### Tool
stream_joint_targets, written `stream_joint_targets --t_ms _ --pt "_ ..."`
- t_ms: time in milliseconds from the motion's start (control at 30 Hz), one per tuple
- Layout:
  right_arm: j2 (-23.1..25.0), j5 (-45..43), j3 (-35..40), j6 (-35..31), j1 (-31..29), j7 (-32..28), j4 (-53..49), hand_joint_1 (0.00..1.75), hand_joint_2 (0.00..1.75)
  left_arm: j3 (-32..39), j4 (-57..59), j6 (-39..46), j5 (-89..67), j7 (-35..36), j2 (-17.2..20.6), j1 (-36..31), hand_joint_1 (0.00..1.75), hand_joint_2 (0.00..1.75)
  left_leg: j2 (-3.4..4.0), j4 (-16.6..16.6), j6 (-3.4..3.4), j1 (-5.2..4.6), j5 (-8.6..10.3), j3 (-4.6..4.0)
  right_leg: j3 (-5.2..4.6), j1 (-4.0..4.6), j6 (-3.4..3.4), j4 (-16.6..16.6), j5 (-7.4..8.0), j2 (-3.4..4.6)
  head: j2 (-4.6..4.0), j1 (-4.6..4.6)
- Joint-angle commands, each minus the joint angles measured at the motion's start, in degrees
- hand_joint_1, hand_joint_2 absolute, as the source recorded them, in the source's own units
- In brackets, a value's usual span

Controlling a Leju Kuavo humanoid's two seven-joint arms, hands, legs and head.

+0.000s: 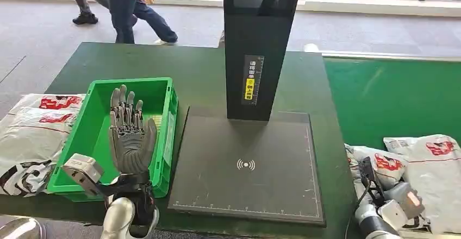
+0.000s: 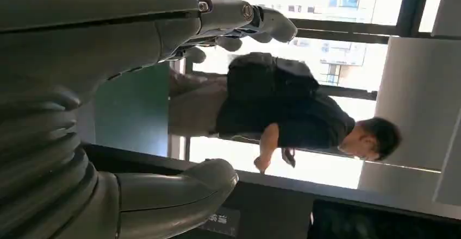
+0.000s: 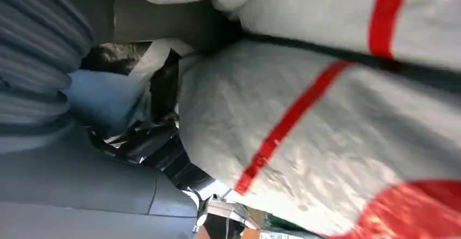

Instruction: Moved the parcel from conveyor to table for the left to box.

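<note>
On the green conveyor at the right lie two white parcels with red print. My right hand is down on the nearer parcel and grips its crumpled edge. The right wrist view has that parcel pressed close against my hand, hiding the fingers. The other parcel lies just beyond it. My left hand is raised above the green crate with fingers spread and nothing in it. In the left wrist view the same hand is open in the air.
A black scanner plate with a tall black column takes up the table's middle. More white parcels lie left of the crate. People walk behind the table, and a person stands upright in the left wrist view.
</note>
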Motion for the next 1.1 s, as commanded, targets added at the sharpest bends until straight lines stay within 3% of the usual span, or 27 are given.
stream_joint_targets --t_ms 33,67,500,567,633,667,700,733,800,1000,1100 --pt "2.9 1.9 0.0 -5.1 1.1 -6.8 -6.6 1.75 1.75 2.2 3.0 -0.1 0.0 0.0 -4.2 1.8 0.0 1.75 0.13 -0.1 0.01 -0.02 -0.02 0.09 0.07 -0.01 -0.02 -0.1 0.01 0.08 0.02 0.0" --pt "4.1 1.3 -0.2 -5.1 1.8 -8.7 -10.7 1.75 1.75 2.2 3.0 0.0 0.0 0.0 -4.2 1.7 0.0 1.75 0.16 -0.1 0.01 -0.03 -0.03 0.12 0.08 -0.02 -0.02 -0.1 0.01 0.1 0.02 0.0" --pt "4.1 1.3 -0.2 -5.1 1.8 -8.7 -10.7 1.75 1.75 2.2 3.0 0.0 0.0 0.0 -4.2 1.7 0.0 1.75 0.22 -0.2 0.0 -0.07 -0.07 0.16 0.09 -0.04 -0.05 -0.1 -0.01 0.15 0.02 0.0" --pt "6.5 0.0 -1.1 -5.1 3.2 -12.5 -18.8 1.75 1.75 2.2 3.0 0.3 0.1 0.0 -4.2 1.7 0.0 1.75 0.2 -0.1 0.0 -0.06 -0.07 0.12 0.04 -0.04 -0.05 -0.1 -0.02 0.14 0.02 0.0" --pt "11.6 -2.5 -4.4 -5.1 4.6 -22.6 -32.9 1.75 1.75 2.3 3.0 0.8 0.2 0.0 -4.2 1.5 0.0 1.75 0.15 -0.1 -0.01 -0.09 -0.04 0.02 -0.07 -0.07 -0.05 0.0 -0.03 0.11 0.02 0.0" --pt "15.4 -6.2 -8.6 -5.1 4.2 -32.7 -42.0 1.75 1.75 2.3 2.9 1.2 0.3 0.0 -4.2 1.5 0.0 1.75 0.23 -0.1 -0.01 -0.1 -0.06 0.02 -0.09 -0.08 -0.05 0.0 -0.03 0.18 0.0 0.0" --pt "18.5 -5.9 -13.3 -5.1 2.8 -40.8 -44.6 1.75 1.75 2.3 2.8 1.2 0.3 0.0 -4.2 1.5 0.0 1.75 0.33 -0.1 -0.02 -0.14 -0.08 0.08 -0.08 -0.11 -0.08 0.0 -0.04 0.25 0.02 0.0" --pt "19.9 -6.2 -14.4 -5.1 2.3 -43.0 -46.1 1.75 1.75 2.4 2.8 1.2 0.4 0.0 -4.2 1.5 0.0 1.75 0.46 -0.1 -0.03 -0.16 -0.11 0.07 -0.14 -0.13 -0.1 0.1 -0.04 0.37 0.0 0.0" --pt "24.4 -10.3 -19.7 -5.1 -0.3 -54.9 -51.3 1.75 1.75 2.4 2.8 1.3 0.3 0.0 -4.2 1.4 0.0 1.75 0.49 -0.1 -0.05 -0.13 -0.11 0.02 -0.23 -0.1 -0.11 0.1 -0.03 0.43 0.02 0.0" --pt "25.3 -20.6 -6.0 -5.1 4.7 -54.9 -61.1 1.75 1.75 2.1 2.6 1.9 0.3 0.0 -4.2 1.4 0.0 1.75 0.0 -0.1 -0.02 -0.02 -0.06 -0.01 -0.08 0.0 -0.1 0.0 -0.12 -0.06 0.0 0.0" --pt "25.3 -24.0 0.1 -5.1 7.1 -54.9 -64.5 1.75 1.75 1.9 2.6 2.2 0.2 0.0 -4.2 1.3 0.0 1.75 0.12 -0.1 -0.02 -0.03 -0.06 -0.06 -0.15 -0.02 -0.09 0.1 -0.09 0.1 0.02 0.0"
